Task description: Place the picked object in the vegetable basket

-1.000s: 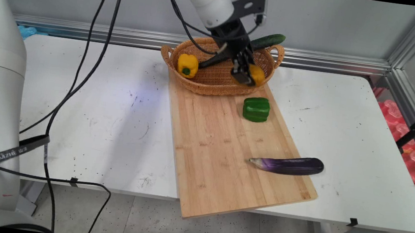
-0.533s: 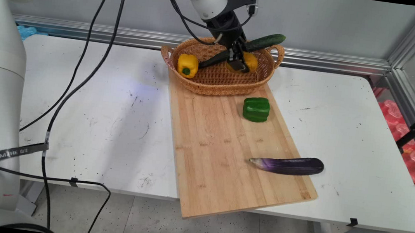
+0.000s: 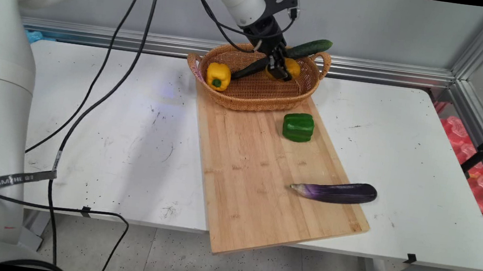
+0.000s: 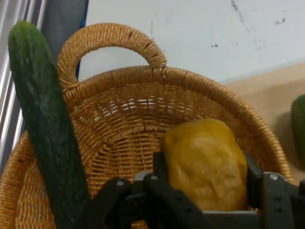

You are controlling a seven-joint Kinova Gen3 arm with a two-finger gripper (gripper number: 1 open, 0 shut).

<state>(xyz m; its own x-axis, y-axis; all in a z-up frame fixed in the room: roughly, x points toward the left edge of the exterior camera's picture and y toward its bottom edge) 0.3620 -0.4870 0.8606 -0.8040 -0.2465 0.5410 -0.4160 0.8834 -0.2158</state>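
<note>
I've moved back since a moment ago, out from the near side of the basket (image 3: 253, 91) toward its far rim, and the yellow pepper (image 4: 206, 164) has come with me. My fingers (image 3: 280, 69) are closed on it, one pad on each flank, and in the hand view it fills the gap between them. It hangs over the basket's back half, right beside the cucumber (image 3: 294, 53) that leans across the far rim. That's my worry: the cucumber is propped at a slant, and a nudge from me or the pepper could tip it off the rim and out toward the wall. The pepper's skin looks wrinkled and rounded, so I'd judge a loose pinch could let it slide. A second yellow pepper (image 3: 218, 76) sits at the basket's left end. On the board (image 3: 258, 192) lie a green pepper (image 3: 298, 126) and an eggplant (image 3: 335, 192), well clear, on the bench (image 3: 131, 141).
</note>
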